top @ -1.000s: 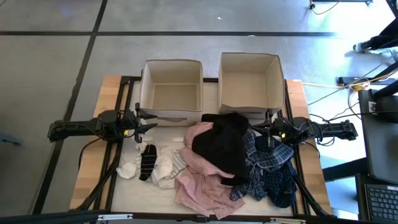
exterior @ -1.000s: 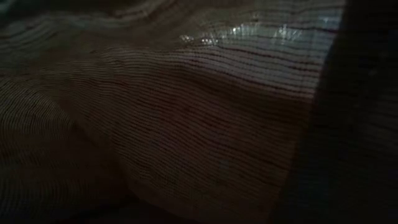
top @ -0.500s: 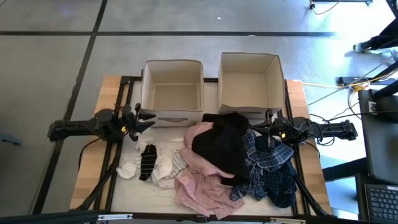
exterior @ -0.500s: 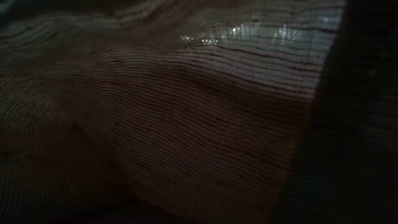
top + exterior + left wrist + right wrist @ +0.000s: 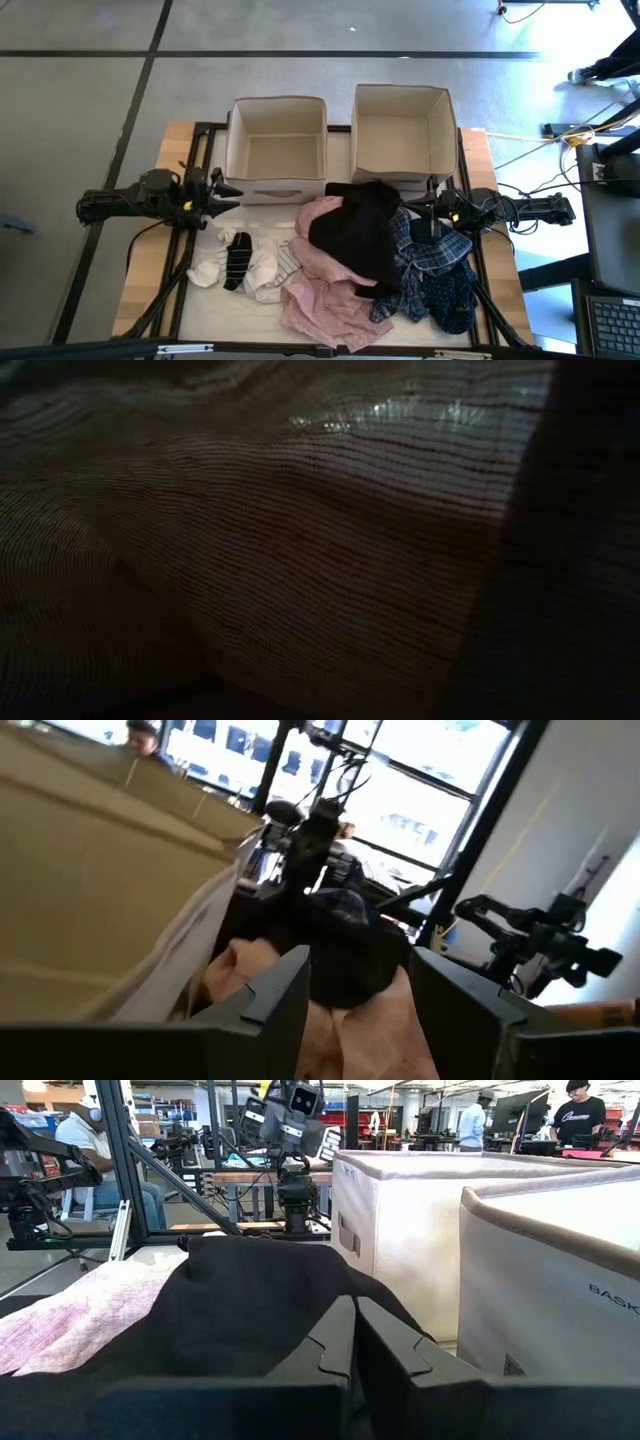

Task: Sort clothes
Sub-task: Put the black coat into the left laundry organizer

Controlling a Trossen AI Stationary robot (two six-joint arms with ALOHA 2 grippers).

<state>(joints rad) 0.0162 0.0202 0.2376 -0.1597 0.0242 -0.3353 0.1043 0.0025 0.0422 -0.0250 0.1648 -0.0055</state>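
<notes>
The clothes lie in a heap on the table in front of two beige boxes. A black garment [image 5: 355, 235] lies on top of a pale pink one [image 5: 320, 295]. A blue plaid one [image 5: 437, 250] and a dark navy patterned one [image 5: 447, 298] lie at the right. White socks [image 5: 265, 270] and a black-striped sock [image 5: 237, 258] lie at the left. My left gripper [image 5: 232, 189] is open and empty, in front of the left box, clear of the socks. My right gripper [image 5: 355, 1342] is shut beside the black garment's right edge [image 5: 260, 1290]. My right gripper's shut fingers [image 5: 335, 1345] stand level at the black garment's right edge, pointing toward the table's left. I cannot tell whether they touch it.
The left box [image 5: 277, 101] and the right box [image 5: 400, 90] stand open at the table's far side. The left box's wall [image 5: 100, 880] is close beside my left gripper. A striped cloth [image 5: 300, 560] covers the whole low view. People are in the room beyond.
My left gripper has risen a little. The clothes have not moved.
</notes>
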